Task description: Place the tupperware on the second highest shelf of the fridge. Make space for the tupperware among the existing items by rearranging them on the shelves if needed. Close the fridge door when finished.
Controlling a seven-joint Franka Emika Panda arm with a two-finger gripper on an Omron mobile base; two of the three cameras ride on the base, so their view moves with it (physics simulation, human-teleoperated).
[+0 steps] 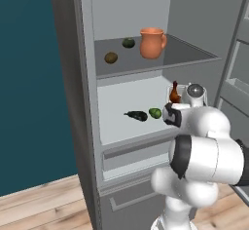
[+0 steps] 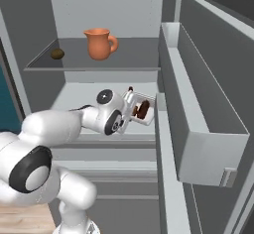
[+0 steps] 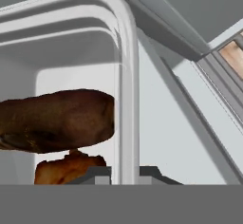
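Right now the gripper [image 2: 133, 110] is clenching the rim of the tupperware [image 2: 142, 110], carrying it at the centre of the right base view, just inside the open fridge [image 1: 73, 102] and over the near right part of the second highest shelf [image 1: 121, 102]. In the hand view the container's clear rim is running upright between the finger tips, with the brown food pieces [image 3: 57, 121] sitting left of centre in the frame, so the grip is lying on one thin side wall rather than around the body.

Judging by its look, the tupperware is probably handling as a light, stiff but thin-walled box. Its smooth plastic is likely making the pinch slippery, and a one-sided hold is letting it hang tilted, so the food may be sliding toward the low end. A hold at the middle of a long edge seems the steadiest.

On the white shelf, at the centre of the left base view, the aubergine [image 1: 136, 115] and the lime [image 1: 155, 112] are lying just beside each other. The orange jug [image 1: 152, 42] and two round fruits [image 1: 111, 57] are standing on the grey shelf [image 1: 185, 53] above. The fridge door [image 2: 213, 94] is standing open on the right.
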